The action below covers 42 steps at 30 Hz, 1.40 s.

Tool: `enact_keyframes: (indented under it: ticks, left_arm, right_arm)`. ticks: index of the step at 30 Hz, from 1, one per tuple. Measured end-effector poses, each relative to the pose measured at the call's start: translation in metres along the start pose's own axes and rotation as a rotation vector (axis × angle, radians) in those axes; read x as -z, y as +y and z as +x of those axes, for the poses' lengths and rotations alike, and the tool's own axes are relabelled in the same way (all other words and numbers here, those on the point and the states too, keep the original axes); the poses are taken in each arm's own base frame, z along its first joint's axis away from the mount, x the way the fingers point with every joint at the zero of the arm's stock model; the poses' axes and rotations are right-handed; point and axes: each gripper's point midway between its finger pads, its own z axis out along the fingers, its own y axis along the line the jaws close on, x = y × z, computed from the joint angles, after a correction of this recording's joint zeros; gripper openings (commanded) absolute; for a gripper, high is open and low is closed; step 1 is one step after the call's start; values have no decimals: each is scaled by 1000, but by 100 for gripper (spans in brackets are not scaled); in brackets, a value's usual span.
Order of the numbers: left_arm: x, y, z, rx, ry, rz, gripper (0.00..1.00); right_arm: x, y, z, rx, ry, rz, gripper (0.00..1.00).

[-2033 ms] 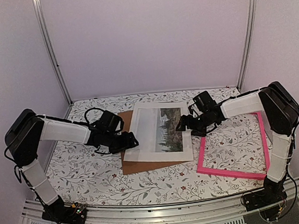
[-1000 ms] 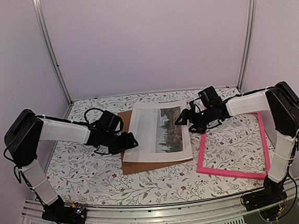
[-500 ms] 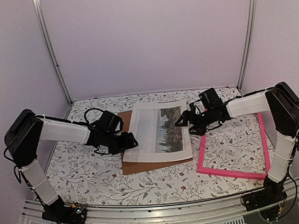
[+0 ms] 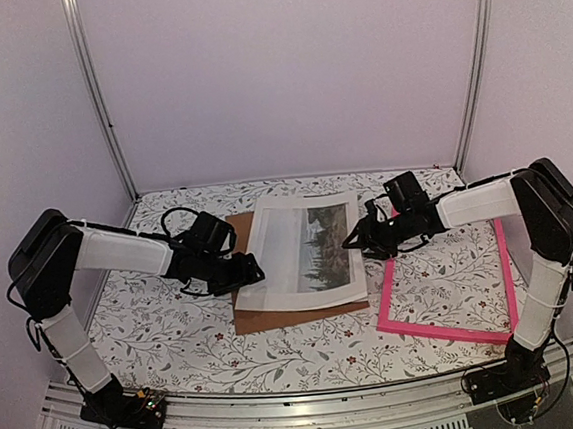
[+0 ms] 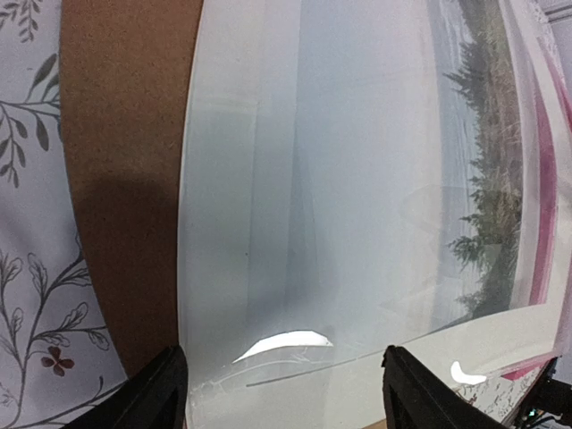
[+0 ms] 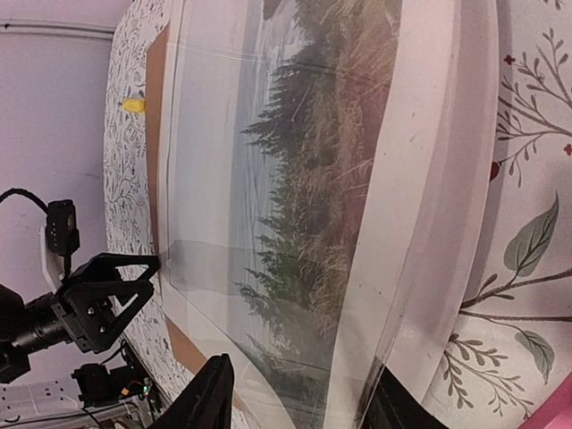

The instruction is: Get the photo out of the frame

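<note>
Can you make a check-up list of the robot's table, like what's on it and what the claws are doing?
Surface: table with a leafy flower pattern.
Job's things: photo lies on the brown backing board; the pink frame lies empty on the table, to the right.
Clutter: one tiny yellow thing on the table past the board, too small to name.
Claws: left claw open at the photo's left edge; right claw closing at its right edge.
Cables: black cable loops over the left arm; wires at the arm bases.
Surroundings: plain pale walls, metal posts.
</note>
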Motion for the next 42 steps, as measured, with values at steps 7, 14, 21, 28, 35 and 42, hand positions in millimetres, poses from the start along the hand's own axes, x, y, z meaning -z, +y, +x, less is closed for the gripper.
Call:
enact_keyframes:
  ticks: [7,14,21,28,35,42]
  left_arm:
    - [0,0,0,-1,-3,-4,77]
    - [0,1,0,-2,-4,-7,78]
    - [1,3,-1,-14,-3,-26,79]
    - [7,9,-2,-44,4,-82,79]
    - [22,-5,-18,-70,-33,-62,80]
    - [31,-32,-35,-93,-61,9,80]
  right_arm:
    - [0,-4,-2,-1,-12,16,19]
    - [0,-8,-3,0,-18,37,0]
    - [1,-16,0,-8,-13,74,0]
    - [9,-14,-1,4,-19,97,0]
    - [22,-1,-4,21,-38,78,0]
    - [38,9,-6,27,-52,70,0]
